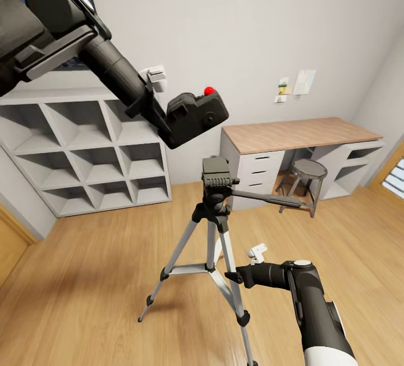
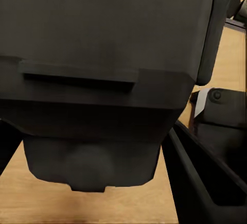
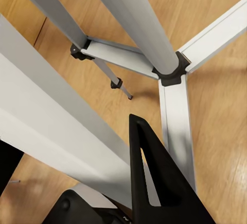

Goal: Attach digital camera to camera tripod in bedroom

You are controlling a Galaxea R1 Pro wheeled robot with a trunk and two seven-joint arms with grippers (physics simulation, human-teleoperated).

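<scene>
Left gripper (image 1: 171,125) clamped on digital camera (image 1: 196,114), above and apart from camera tripod (image 1: 216,178) head; right gripper (image 1: 238,276) grasps a leg; risk: tilted camera misses the plate, nudging the stand.

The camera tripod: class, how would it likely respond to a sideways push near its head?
The camera tripod looks tall on thin legs, so it would probably tip rather than slide. Its metal legs seem stiff. The right pincer at one leg may steady it.
</scene>
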